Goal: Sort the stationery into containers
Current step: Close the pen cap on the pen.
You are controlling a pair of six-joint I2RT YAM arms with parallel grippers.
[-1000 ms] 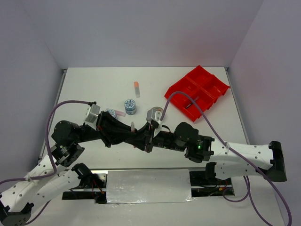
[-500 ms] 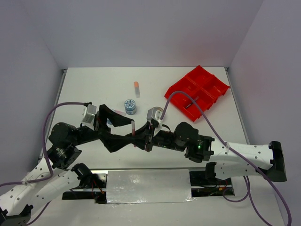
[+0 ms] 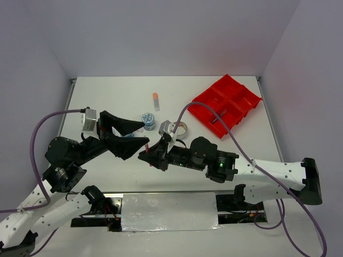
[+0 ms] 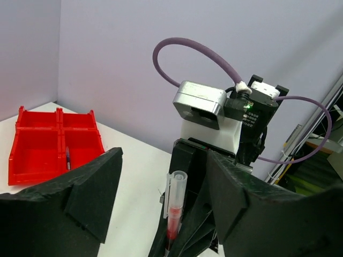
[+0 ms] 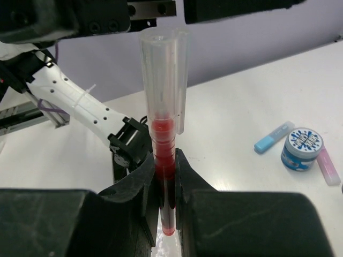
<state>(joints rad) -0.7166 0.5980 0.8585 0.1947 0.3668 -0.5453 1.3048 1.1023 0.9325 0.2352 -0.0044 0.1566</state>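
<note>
Left arm folded at the elbow, left claw pointing right with jaws spread wide and empty, right arm stretched leftward, right claw facing its partner, pinched tight on a thin pen standing upright.

The right pincer clamps an upright red, clear-capped pen. Behind, a blue-white-lidded round tub sits between a short blue tube and a pink tube.

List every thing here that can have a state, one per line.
left tool, open, holding nothing.
right tool, shut on the red pen.
red pen, capped, gripped by its lower end.
round tub, lid on, upright.
tape roll, lying flat.
red tray, a thin pen lying in one compartment.
</note>
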